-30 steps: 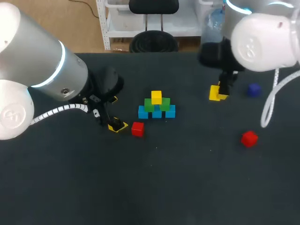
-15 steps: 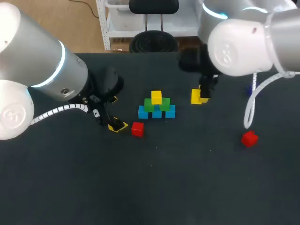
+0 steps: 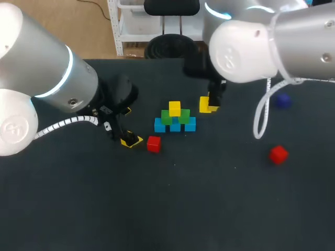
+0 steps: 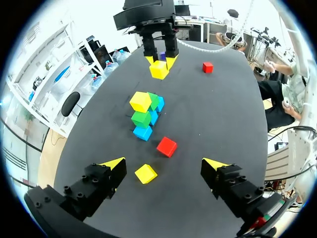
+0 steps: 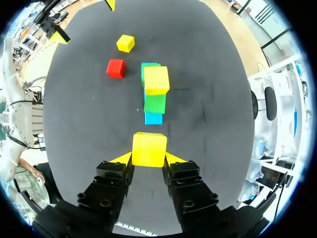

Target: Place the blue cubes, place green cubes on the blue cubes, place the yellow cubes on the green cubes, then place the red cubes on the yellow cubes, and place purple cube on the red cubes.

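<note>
A small pyramid stands mid-table: three blue cubes in a row, two green cubes on them, one yellow cube on top. My right gripper is shut on a second yellow cube, held just right of the pyramid and above the table. My left gripper stands open to the pyramid's left, high over a third yellow cube that lies on the table untouched. One red cube lies beside that yellow cube. Another red cube and the purple cube lie at the right.
The black table is bare across its whole near half. The right arm's thick white body hangs over the far right part of the table.
My right arm has carried its yellow cube leftward, from near the purple cube to just beside the pyramid. The left arm and the loose cubes have not moved.
</note>
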{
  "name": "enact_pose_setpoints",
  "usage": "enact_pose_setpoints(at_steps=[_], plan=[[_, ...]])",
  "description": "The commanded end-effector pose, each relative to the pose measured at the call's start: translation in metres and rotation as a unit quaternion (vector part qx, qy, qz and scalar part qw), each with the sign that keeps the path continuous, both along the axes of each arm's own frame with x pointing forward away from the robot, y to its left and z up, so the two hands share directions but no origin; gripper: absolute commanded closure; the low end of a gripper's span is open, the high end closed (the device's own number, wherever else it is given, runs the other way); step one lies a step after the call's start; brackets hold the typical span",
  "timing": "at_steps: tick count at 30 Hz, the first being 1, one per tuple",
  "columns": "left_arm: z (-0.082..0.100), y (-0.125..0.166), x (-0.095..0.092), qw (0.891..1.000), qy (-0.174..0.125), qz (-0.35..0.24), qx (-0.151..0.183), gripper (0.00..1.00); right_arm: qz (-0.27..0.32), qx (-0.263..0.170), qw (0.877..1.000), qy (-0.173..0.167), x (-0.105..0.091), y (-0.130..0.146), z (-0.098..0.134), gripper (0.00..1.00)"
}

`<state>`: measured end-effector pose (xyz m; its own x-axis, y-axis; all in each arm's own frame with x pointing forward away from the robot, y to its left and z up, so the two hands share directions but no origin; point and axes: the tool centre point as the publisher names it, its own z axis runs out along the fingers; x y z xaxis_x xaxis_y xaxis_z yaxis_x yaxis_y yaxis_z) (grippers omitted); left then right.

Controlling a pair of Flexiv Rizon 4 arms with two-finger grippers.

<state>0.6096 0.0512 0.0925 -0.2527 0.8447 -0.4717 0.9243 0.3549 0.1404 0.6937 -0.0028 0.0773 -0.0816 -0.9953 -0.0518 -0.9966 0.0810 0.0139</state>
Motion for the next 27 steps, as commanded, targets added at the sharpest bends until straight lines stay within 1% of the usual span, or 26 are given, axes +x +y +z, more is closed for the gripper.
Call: enact_pose_setpoints(at_steps=[1, 17, 27], plan=[[0.000, -0.001, 0.001, 1.000, 0.001, 0.001, 0.001, 0.00, 0.000, -0.005, 1.000, 0.005, 0.004, 0.010, -0.003, 1.00], [0.000, -0.001, 0.001, 1.000, 0.001, 0.001, 0.001, 0.00, 0.013, -0.010, 1.000, 0.010, 0.006, 0.030, -0.009, 1.00], [0.000, -0.001, 0.001, 1.000, 0.001, 0.001, 0.001, 0.00, 0.020, -0.015, 1.000, 0.011, 0.009, 0.037, -0.012, 1.00]])
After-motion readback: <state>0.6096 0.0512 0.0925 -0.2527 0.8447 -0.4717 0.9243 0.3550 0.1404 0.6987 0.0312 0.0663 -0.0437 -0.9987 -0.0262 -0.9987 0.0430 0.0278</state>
